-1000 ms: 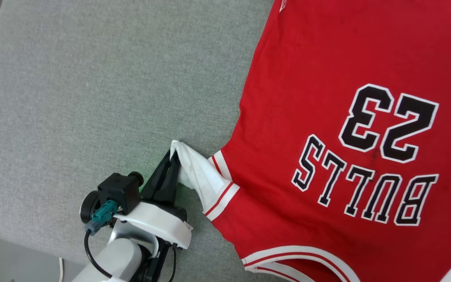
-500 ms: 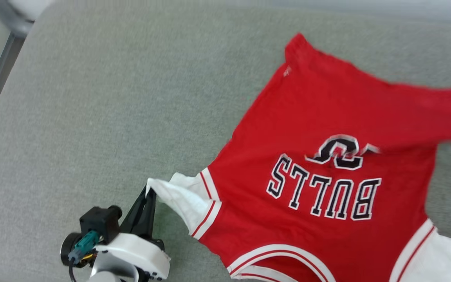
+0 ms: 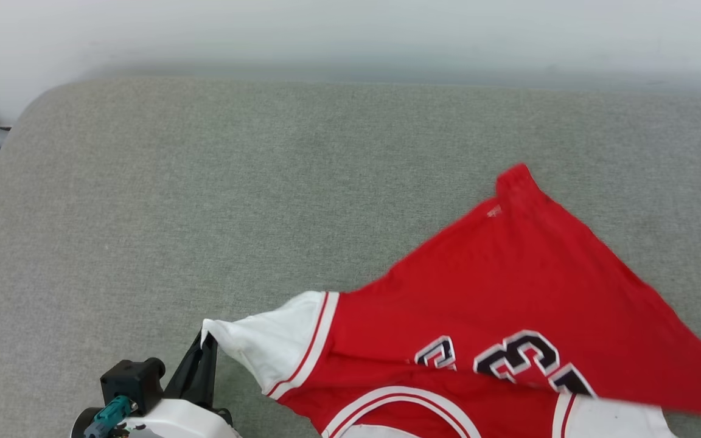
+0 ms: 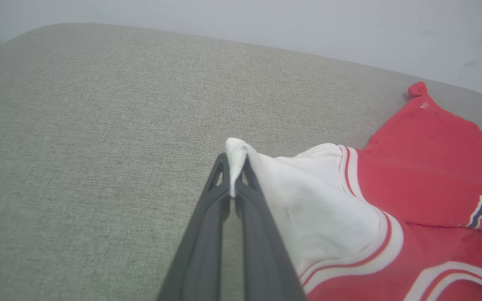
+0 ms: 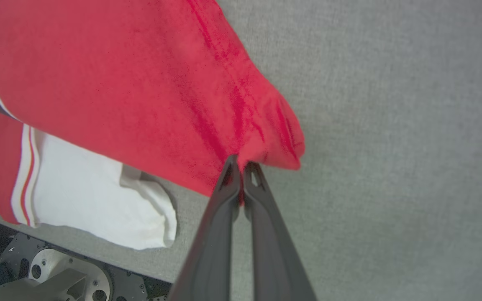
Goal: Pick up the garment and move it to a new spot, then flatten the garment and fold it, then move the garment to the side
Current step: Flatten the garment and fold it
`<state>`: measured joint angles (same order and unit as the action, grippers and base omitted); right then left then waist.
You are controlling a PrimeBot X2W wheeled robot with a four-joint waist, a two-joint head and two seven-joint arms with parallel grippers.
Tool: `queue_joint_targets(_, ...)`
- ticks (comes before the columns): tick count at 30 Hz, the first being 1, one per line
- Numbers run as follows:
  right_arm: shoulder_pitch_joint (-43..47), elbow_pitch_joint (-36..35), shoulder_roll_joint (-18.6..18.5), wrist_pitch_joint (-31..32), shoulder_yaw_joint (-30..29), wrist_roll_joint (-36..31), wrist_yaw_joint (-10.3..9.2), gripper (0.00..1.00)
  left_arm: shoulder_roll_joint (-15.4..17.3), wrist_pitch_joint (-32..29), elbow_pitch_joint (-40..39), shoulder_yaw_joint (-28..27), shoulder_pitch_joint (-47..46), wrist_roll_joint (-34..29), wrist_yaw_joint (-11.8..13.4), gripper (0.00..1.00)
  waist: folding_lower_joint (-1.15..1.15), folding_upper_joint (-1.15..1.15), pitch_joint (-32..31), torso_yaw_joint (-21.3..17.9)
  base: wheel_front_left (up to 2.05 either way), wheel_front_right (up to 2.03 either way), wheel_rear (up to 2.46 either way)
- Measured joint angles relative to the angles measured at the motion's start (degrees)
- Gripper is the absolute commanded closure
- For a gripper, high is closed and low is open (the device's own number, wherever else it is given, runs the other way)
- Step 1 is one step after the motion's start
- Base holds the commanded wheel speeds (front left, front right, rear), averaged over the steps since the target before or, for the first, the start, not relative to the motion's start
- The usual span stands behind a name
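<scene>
The garment [image 3: 509,292], a red jersey with white sleeves and black lettering, lies partly folded over itself on the grey padded table [image 3: 204,182]. My left gripper [image 3: 205,347] is shut on the tip of its white left sleeve [image 4: 308,209] at the lower left of the head view; the left wrist view shows the left gripper [image 4: 234,161] pinching that cloth. In the right wrist view my right gripper [image 5: 242,164] is shut on a red hem corner of the garment [image 5: 140,83], lifted over the other white sleeve [image 5: 98,200].
The grey table's far edge [image 3: 350,82] meets a pale wall. Bare padding stretches to the left and behind the garment. The robot's base [image 5: 57,271] shows below the table's near edge in the right wrist view.
The head camera has tilted up, so the scene sits lower. The garment's far red hem has been drawn toward me over the lettering, hiding most of it. The left gripper keeps its sleeve.
</scene>
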<state>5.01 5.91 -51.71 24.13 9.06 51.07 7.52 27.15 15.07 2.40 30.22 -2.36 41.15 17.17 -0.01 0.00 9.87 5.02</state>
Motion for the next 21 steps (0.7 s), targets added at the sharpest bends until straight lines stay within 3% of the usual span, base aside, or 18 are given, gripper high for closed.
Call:
queue_joint_targets(6,11.77,0.85,7.50,0.07,-2.66,-1.98,0.00,1.00,0.29,-0.20,-0.20,0.09,0.18,0.25,0.00,1.00,0.00,0.00,-0.85,-0.84,0.00,0.00,0.00)
queue_joint_targets(10,13.82,0.73,10.91,-0.46,-3.54,-4.03,-0.01,1.00,0.47,-0.25,-0.27,0.18,0.29,0.36,0.00,1.00,0.00,0.00,-0.74,-0.94,0.00,0.00,0.00)
queue_joint_targets(11,13.83,0.68,11.62,-0.80,-4.14,-4.39,-0.01,0.90,0.51,-0.26,-0.30,0.20,0.29,0.36,0.00,1.00,0.00,0.00,-0.73,-0.97,0.00,0.00,0.00)
queue_joint_targets(12,13.78,0.47,12.15,-1.15,-4.87,-4.83,-0.01,0.22,0.54,-0.26,-0.32,0.22,0.29,0.36,0.02,1.00,0.00,0.00,-0.74,-0.99,0.00,0.00,0.00)
queue_joint_targets(13,13.66,0.07,12.43,-1.70,-5.56,-5.46,-0.01,0.00,0.57,-0.27,-0.36,0.22,0.29,0.35,0.07,1.00,0.00,0.00,-0.76,-1.04,0.00,0.00,0.00)
queue_joint_targets(21,7.45,-8.16,9.98,-4.42,-12.38,-7.04,-0.01,0.00,0.43,-0.36,-1.18,0.76,-0.23,-0.11,0.35,1.00,0.01,0.00,-0.57,-0.55,0.00,0.00,0.00)
